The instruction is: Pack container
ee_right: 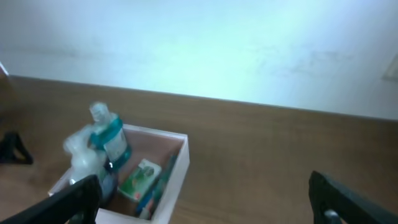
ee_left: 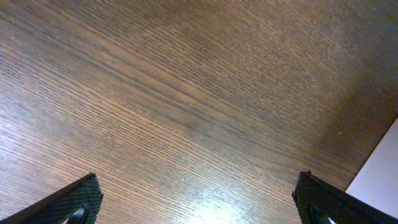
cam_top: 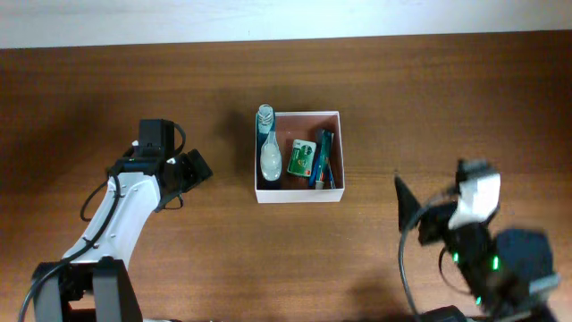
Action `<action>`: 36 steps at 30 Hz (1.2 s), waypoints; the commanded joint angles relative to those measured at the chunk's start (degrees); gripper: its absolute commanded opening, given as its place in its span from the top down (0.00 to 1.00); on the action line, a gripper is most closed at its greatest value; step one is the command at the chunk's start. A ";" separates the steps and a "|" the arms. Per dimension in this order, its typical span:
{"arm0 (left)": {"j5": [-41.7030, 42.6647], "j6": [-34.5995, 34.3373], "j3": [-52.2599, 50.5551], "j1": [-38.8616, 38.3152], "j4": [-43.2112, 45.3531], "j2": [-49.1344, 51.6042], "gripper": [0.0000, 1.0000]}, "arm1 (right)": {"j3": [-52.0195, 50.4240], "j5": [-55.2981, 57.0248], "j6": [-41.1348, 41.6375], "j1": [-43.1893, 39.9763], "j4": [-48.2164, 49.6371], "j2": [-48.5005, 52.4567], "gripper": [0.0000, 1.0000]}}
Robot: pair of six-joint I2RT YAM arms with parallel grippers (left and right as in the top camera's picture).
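Observation:
The container is a square white-walled box with a pinkish inside, at the middle of the table. In it lie a clear bottle with a teal band, a green box and a blue packet. My left gripper is open to the container's left, over bare wood, its fingertips wide apart. My right gripper is open to the container's lower right. The right wrist view shows the container, bottle and green box ahead on the left, with nothing between the fingers.
Brown wooden table all round, with a pale wall strip along its far edge. A white corner shows at the lower right of the left wrist view.

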 commanded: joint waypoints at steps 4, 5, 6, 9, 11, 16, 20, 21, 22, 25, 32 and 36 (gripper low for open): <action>-0.37 0.31 -0.17 0.09 -0.02 0.20 0.01 | -19.15 -0.20 0.17 -1.70 12.98 -16.65 0.01; -0.37 0.31 -0.17 0.09 -0.02 0.20 0.00 | -21.20 -1.36 0.17 -2.58 14.95 -17.99 0.01; -0.37 0.31 -0.17 0.09 -0.02 0.20 0.00 | -23.34 -2.71 0.15 -3.58 17.27 -19.06 0.01; -0.37 0.31 -0.17 0.09 -0.02 0.20 0.00 | -26.51 -4.11 0.17 -4.96 19.76 -20.76 0.01; -0.37 0.31 -0.17 0.09 -0.02 0.20 0.00 | -28.13 -4.09 0.15 -5.53 20.44 -22.21 0.01; -0.37 0.31 -0.17 0.09 -0.02 0.20 0.00 | -33.00 -3.80 0.11 -6.12 24.26 -25.57 0.01; -0.37 0.31 -0.17 0.09 -0.02 0.20 0.00 | -38.01 -3.85 0.13 -6.12 30.80 -25.57 0.01; -0.37 0.31 -0.17 0.09 0.00 0.20 0.00 | -38.80 -3.85 0.13 -6.12 31.74 -25.57 0.01; -0.37 0.31 -0.17 0.09 -0.02 0.20 0.00 | -40.22 -3.85 0.13 -6.12 33.20 -25.57 0.01; -0.37 0.31 -0.17 0.09 -0.02 0.20 0.00 | -43.06 -3.82 0.11 -6.12 33.86 -25.57 0.01; -0.37 0.31 -0.17 0.09 -0.02 0.20 0.00 | -43.71 -3.41 -0.13 -7.19 30.80 -25.57 0.01; -0.37 0.31 -0.17 0.09 -0.02 0.20 0.01 | -43.71 -3.39 -0.15 -8.37 27.02 -25.57 0.01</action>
